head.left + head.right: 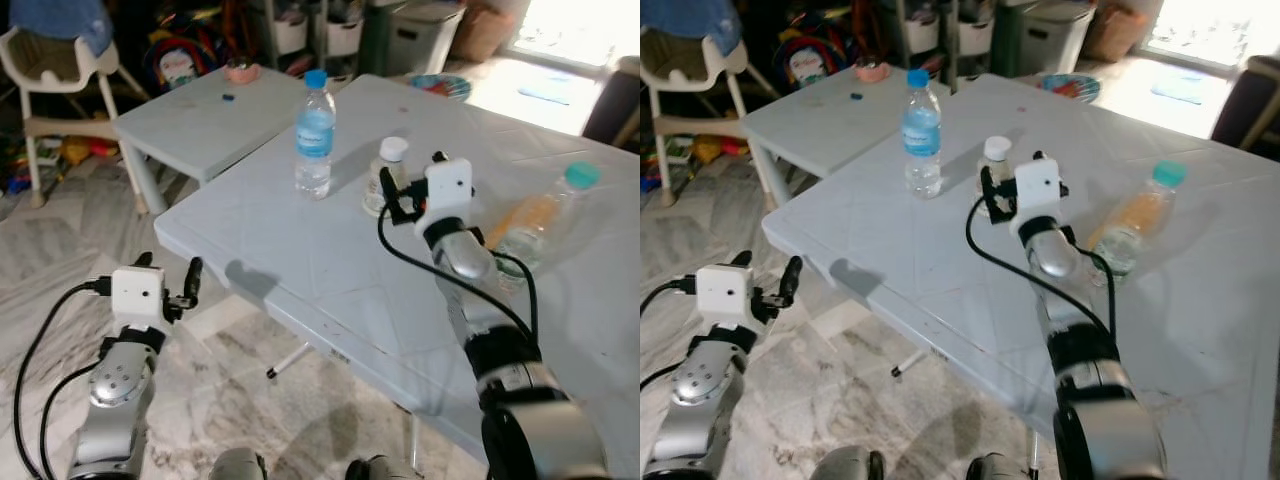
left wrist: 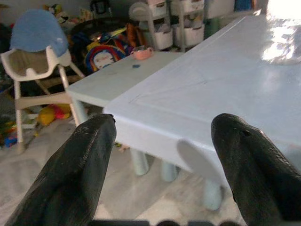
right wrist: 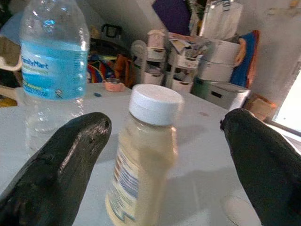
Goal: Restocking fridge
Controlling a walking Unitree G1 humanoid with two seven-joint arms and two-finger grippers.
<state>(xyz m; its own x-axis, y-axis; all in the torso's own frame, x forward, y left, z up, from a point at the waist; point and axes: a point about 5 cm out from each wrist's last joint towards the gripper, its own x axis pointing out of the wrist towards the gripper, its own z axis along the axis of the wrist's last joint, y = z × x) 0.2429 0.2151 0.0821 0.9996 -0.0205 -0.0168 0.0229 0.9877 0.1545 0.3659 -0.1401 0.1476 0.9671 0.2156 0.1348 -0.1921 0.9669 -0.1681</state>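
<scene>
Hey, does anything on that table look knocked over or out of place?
No. The teal-capped bottle stands upright on the table, by the right arm, and the water bottle and small white-capped bottle stand upright too. No spill shows.

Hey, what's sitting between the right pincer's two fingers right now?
The small white-capped bottle of pale liquid stands upright on the table in the open gap of the right pincer, not yet touched by either finger; the right wrist view shows it.

A clear water bottle (image 1: 314, 133) with a blue cap and blue label stands upright on the pale table. Just beside it stands a small white-capped bottle of cream-coloured liquid (image 3: 143, 160). Well apart, a teal-capped bottle stands upright.
</scene>
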